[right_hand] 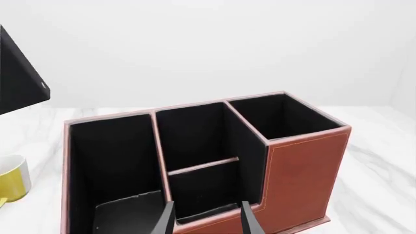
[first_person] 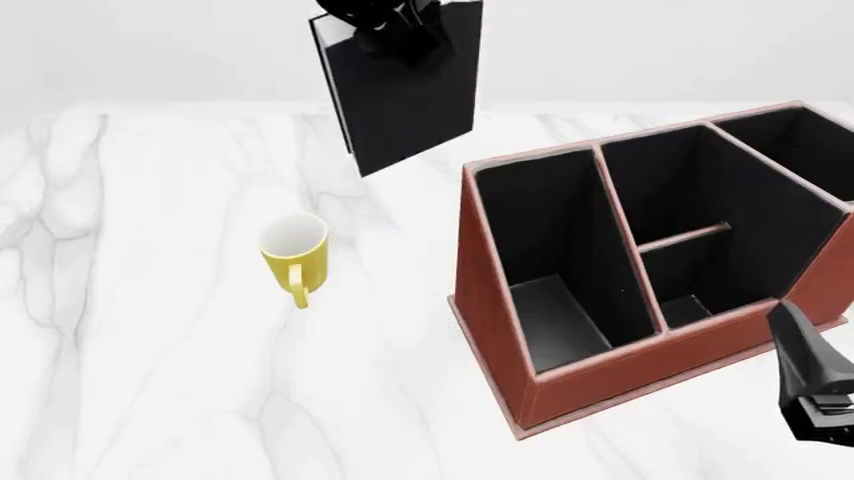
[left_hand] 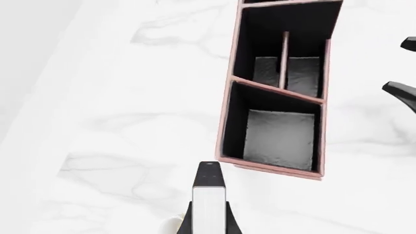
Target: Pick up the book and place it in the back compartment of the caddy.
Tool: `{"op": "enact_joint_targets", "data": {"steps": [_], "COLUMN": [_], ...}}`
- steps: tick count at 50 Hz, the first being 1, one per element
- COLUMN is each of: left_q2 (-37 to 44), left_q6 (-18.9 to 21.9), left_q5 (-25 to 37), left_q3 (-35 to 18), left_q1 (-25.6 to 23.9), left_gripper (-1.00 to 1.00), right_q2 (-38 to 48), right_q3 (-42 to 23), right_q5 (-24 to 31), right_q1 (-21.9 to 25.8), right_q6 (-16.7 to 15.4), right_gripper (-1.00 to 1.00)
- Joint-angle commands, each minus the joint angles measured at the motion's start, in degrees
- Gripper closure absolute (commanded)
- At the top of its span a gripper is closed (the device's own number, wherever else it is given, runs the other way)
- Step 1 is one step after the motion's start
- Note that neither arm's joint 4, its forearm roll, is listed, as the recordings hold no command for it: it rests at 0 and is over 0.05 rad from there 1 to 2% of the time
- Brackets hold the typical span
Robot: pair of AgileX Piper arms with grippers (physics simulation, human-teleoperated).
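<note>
My left gripper point(first_person: 396, 35) is shut on the book point(first_person: 407, 95), a black book with white page edges, and holds it high above the table, behind and left of the caddy point(first_person: 561, 350). In the left wrist view the book point(left_hand: 209, 207) shows end-on between the fingers point(left_hand: 186, 222), with the caddy point(left_hand: 227, 117) below and ahead of it. The reddish-brown caddy has a black lining and several cells, all of them holding nothing. My right gripper point(first_person: 814, 390) is open and holds nothing, low at the caddy's near right side. In the right wrist view its fingers point(right_hand: 162, 219) sit just before the caddy's wall point(right_hand: 302, 170).
A yellow mug point(first_person: 296, 255) stands upright on the white marble table point(first_person: 160, 380), left of the caddy and below the held book. It also shows at the edge of the right wrist view point(right_hand: 9, 183). The right gripper's fingers point(left_hand: 402, 92) show in the left wrist view.
</note>
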Motion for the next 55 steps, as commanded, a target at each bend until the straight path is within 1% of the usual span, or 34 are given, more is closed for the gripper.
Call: {"op": "enact_joint_targets", "data": {"steps": [1,2,3,6,7,8,9,10,12,14,16,17,18,19,21,22,23,25,26,28,31,33,36,37,40,43,44,45,46,47,48,50,51,55], "left_q2": [1.77,2.43,2.30,3.46,3.77,4.17,4.81,5.02,6.35,6.67,8.28,8.84,9.65,10.18,11.68,12.32,13.46,14.75,16.06,17.93,20.96,22.26,23.99,25.10,25.86,27.49,27.45,26.07,22.77,19.96,18.70,17.55,17.23,16.80], "left_q6": [5.51,5.43,5.51,5.39,6.25,5.91,4.67,5.20,4.37,4.70,4.13,4.14,4.26,3.07,3.24,2.52,2.77,1.35,2.15,0.82,0.37,-0.21,-0.36,0.33,0.05,0.16,-1.27,-0.89,-1.10,-1.57,-1.43,-2.27,-1.68,-1.94], "left_q5": [2.36,2.37,2.37,2.37,2.37,2.37,2.37,2.36,2.37,2.37,2.37,2.37,2.37,2.36,2.36,2.36,2.36,2.36,2.36,2.31,2.17,1.35,-1.00,-2.18,-4.00,-5.96,-7.01,-9.74,-14.01,-17.41,-19.67,-21.21,-22.10,-22.38], "left_q3": [-10.53,-12.83,-12.53,-16.61,-16.81,-18.37,-20.00,-19.88,-22.71,-22.86,-26.73,-27.17,-28.53,-30.17,-31.86,-33.26,-35.00,-37.59,-39.09,-42.75,-46.83,-47.98,-48.12,-48.23,-48.12,-47.61,-47.29,-43.08,-35.50,-29.48,-25.94,-23.08,-21.70,-19.75], "left_q1": [0.10,-0.10,-0.40,-1.94,-2.04,-2.90,-3.98,-4.58,-5.73,-6.32,-7.69,-8.30,-9.54,-10.91,-13.15,-14.36,-15.46,-17.61,-18.32,-19.67,-21.62,-23.20,-24.28,-23.73,-24.38,-23.58,-23.65,-23.48,-23.50,-23.90,-23.77,-24.13,-23.93,-24.08], "left_gripper": [1.00,1.00,1.00,1.00,1.00,1.00,1.00,1.00,1.00,1.00,1.00,1.00,1.00,1.00,1.00,1.00,1.00,1.00,1.00,1.00,1.00,1.00,1.00,1.00,1.00,1.00,1.00,1.00,1.00,1.00,1.00,1.00,1.00,1.00], "right_q2": [-0.14,-0.09,-0.02,-0.54,-0.89,-0.63,-0.58,-0.63,-1.01,-0.82,-1.06,-1.14,-1.59,-2.06,-1.99,-1.94,-1.43,-1.20,-1.31,-1.39,-1.17,-1.22,-0.97,-0.63,-0.70,-0.97,-1.08,-1.47,-1.63,-1.61,-1.38,-1.24,-1.06,-1.23], "right_q3": [0.00,0.03,0.05,0.02,-0.06,0.00,0.00,0.01,0.01,-0.02,-0.12,-0.09,0.22,0.49,0.52,0.51,0.28,-0.01,-0.02,-0.04,0.03,0.02,0.14,0.19,0.15,0.13,0.13,0.07,0.09,0.10,0.15,0.09,0.10,0.13], "right_q5": [0.11,0.00,-0.09,0.42,0.83,0.49,0.44,0.47,0.79,0.64,0.97,1.00,1.09,1.31,1.25,1.21,0.90,0.96,1.07,1.15,0.87,0.94,0.66,0.30,0.45,0.78,0.92,1.38,1.51,1.51,1.23,1.15,0.98,1.19], "right_q1": [-0.02,0.01,0.03,0.06,0.07,0.10,0.09,0.11,0.13,0.12,0.15,0.17,0.19,0.17,0.10,0.08,0.09,0.10,0.09,0.06,0.01,-0.07,-0.21,-0.27,-0.39,-0.52,-0.58,-0.61,-0.64,-0.66,-0.68,-0.71,-0.71,-0.74], "right_q6": [-0.01,-0.02,-0.01,-0.02,-0.02,-0.03,-0.04,-0.07,-0.05,-0.04,-0.07,-0.15,-0.25,-0.24,-0.19,-0.18,-0.20,-0.23,-0.19,-0.14,-0.07,0.00,0.06,0.09,0.16,0.17,0.19,0.21,0.23,0.26,0.28,0.33,0.35,0.43], "right_gripper": [-1.00,-1.00,-1.00,-1.00,-1.00,-1.00,-1.00,-1.00,-1.00,-1.00,-1.00,-1.00,-1.00,-1.00,-1.00,-1.00,-1.00,-1.00,-1.00,-1.00,-1.00,-1.00,-1.00,-1.00,-1.00,-1.00,-1.00,-1.00,-1.00,-1.00,-1.00,-1.00,-1.00,-1.00]}}
